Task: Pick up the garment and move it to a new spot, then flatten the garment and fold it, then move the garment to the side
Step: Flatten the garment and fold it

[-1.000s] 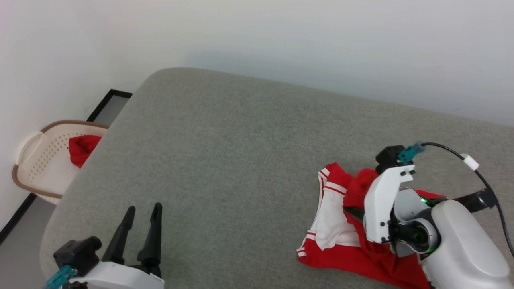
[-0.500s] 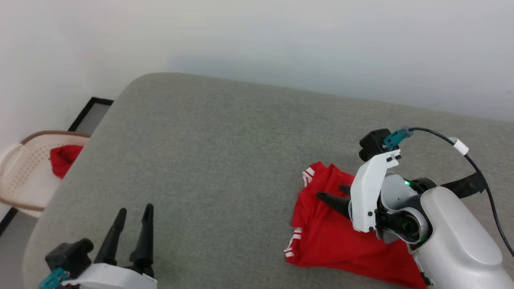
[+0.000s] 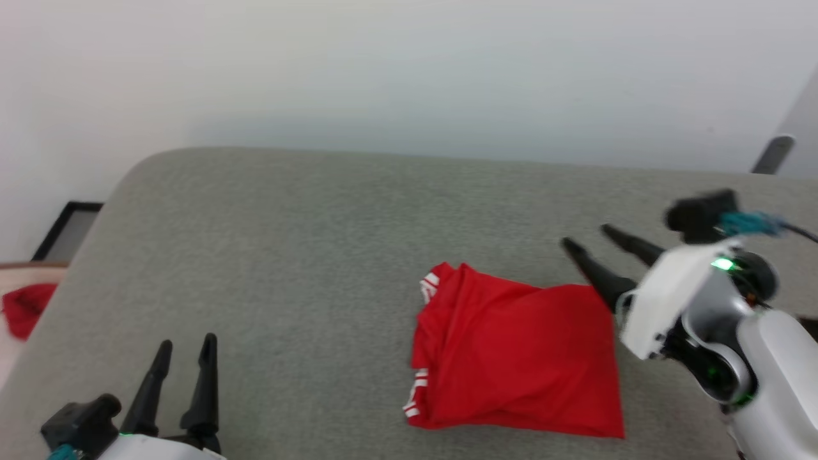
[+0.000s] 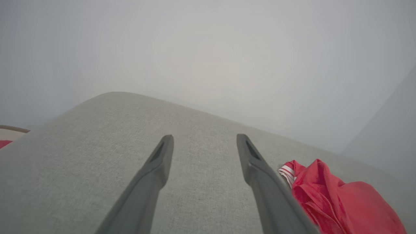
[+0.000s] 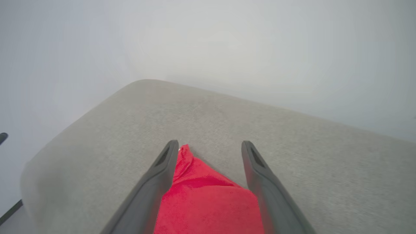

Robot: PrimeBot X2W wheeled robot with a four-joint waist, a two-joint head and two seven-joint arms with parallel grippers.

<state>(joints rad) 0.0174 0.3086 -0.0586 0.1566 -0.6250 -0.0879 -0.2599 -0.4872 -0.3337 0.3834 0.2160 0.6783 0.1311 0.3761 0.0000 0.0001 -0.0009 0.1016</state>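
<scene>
At the near left corner of the grey cushion (image 3: 287, 255), the left gripper (image 3: 186, 343) hovers with its fingers spread wide and empty, likely parked clear of the work. Toward the near edge, right of the middle, the garment (image 3: 517, 358) lies as a compact folded red rectangle, striped trim at its left side. Over its far right corner, the right gripper (image 3: 586, 236) holds nothing, fingers wide apart, which leaves the fold undisturbed. Off the cushion's left edge lies a small red cloth (image 3: 22, 306).
</scene>
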